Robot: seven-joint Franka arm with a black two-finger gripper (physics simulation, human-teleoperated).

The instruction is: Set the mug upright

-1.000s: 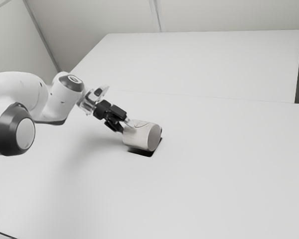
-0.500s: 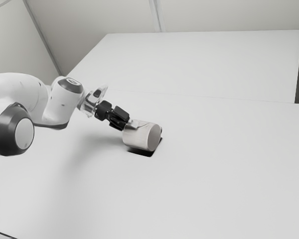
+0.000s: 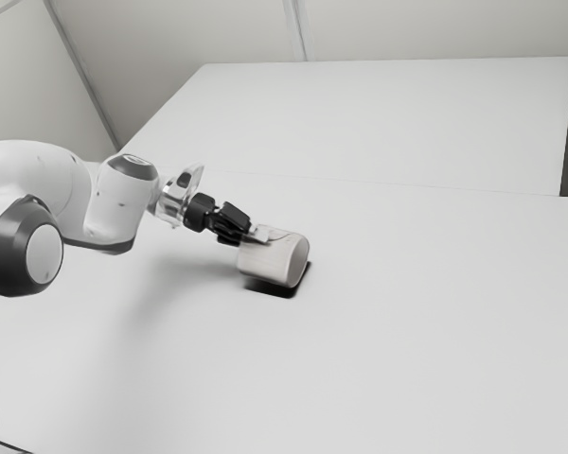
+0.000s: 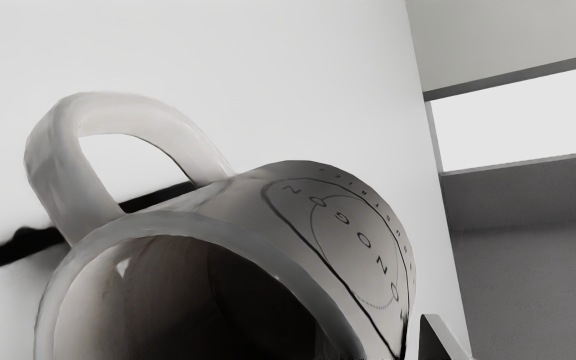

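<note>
The light mug (image 3: 276, 259) lies on its side on the white table, its closed base toward the exterior view's right and its mouth toward my hand. My gripper (image 3: 254, 235) reaches its upper wall at the mouth end, closed on that wall. In the wrist view the mug (image 4: 208, 200) shows its open mouth, a loop handle and a printed emblem. One finger of my gripper (image 4: 375, 345) stands outside the printed wall; the dark interior largely hides the other.
The white table (image 3: 407, 322) extends around the mug, with a dark shadow beneath it. Behind stands a large white panel (image 3: 379, 123), its lower edge meeting the table's far side.
My fingers have come together at the mug's wall. The hand has moved slightly toward the exterior view's right, and the mug has shifted and turned a little with it.
</note>
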